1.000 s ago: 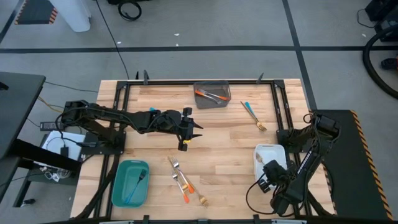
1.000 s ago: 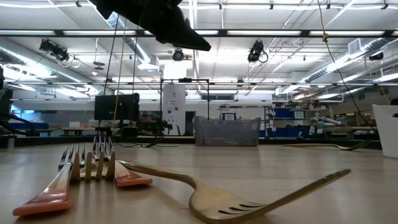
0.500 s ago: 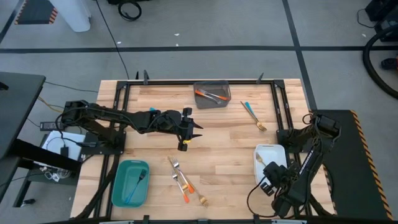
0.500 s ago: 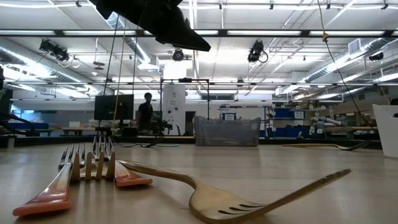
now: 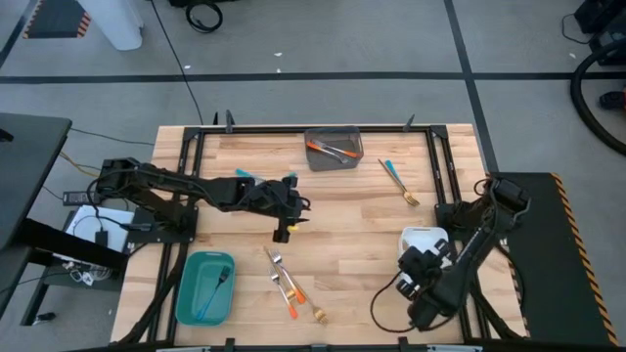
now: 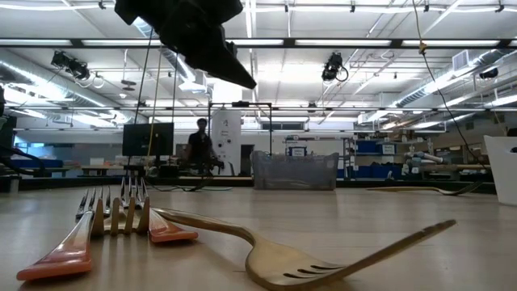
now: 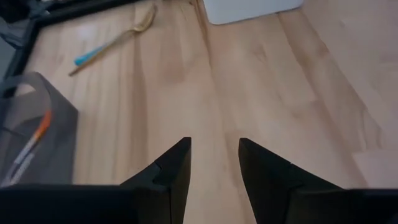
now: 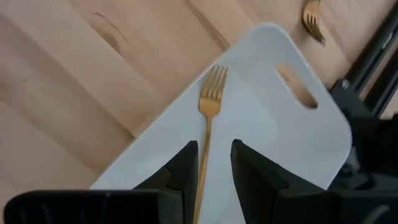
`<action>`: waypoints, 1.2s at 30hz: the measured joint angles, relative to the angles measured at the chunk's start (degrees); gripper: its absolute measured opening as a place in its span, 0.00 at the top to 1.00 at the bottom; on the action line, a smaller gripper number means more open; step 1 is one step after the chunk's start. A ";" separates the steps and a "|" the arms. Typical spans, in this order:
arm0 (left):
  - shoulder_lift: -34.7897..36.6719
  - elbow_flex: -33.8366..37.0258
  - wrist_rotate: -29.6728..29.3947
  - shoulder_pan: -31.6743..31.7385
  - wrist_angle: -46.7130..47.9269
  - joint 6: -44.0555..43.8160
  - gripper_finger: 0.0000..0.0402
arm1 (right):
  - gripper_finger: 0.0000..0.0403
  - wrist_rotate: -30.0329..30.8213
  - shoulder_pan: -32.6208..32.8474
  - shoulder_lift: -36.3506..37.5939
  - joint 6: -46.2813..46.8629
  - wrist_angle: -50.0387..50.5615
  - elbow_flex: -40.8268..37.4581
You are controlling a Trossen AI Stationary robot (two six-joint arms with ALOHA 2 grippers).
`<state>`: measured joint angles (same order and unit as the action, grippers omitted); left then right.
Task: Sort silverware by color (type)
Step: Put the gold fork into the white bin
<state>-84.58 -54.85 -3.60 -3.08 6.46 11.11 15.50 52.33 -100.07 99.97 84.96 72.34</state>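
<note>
My left gripper [image 5: 301, 202] hangs open above the middle of the table, with bare wood under its fingers [image 7: 214, 152]. My right gripper [image 5: 422, 260] is open over the white bin [image 5: 424, 235]. A gold fork [image 8: 210, 112] lies flat in that bin, its handle running between my fingers without touching them. Orange-handled forks [image 5: 287, 284] and a gold fork [image 5: 318, 313] lie near the table's near edge. A blue-handled piece with a gold head [image 5: 398, 182] lies right of the grey bin [image 5: 335, 150], which holds orange-handled pieces. The teal bin [image 5: 204, 286] holds a blue-handled piece.
Black frame rails [image 5: 442, 166] run along the table's left, right and far sides. Bare wood lies between the grey bin and the near pile. In the low view the near forks [image 6: 121, 222] fill the foreground, and a person [image 6: 199, 141] stands far behind the table.
My left gripper has dipped and shifted slightly toward the table's left, tipping its fingers further down. My right arm has swung its elbow toward the table's left, with the gripper staying over the white bin. A person has walked across the room behind.
</note>
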 joint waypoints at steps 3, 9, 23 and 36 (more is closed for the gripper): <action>0.00 0.00 0.03 -1.19 0.88 -1.49 0.65 | 0.75 0.09 -2.70 0.00 -5.54 -0.59 0.00; 0.00 0.00 0.03 -3.39 1.36 -4.71 0.65 | 0.75 0.68 -8.32 0.00 -16.50 -2.99 0.00; 0.00 0.00 -0.02 -8.78 7.69 -12.40 0.65 | 0.75 4.63 -19.28 0.00 -41.64 -17.53 0.00; 0.00 0.00 -1.94 -13.11 18.04 -15.34 0.65 | 0.75 8.85 -25.89 0.00 -54.17 -12.74 0.00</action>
<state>-84.58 -54.85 -5.54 -16.19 24.51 -4.23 24.35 26.44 -100.07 45.80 72.22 72.34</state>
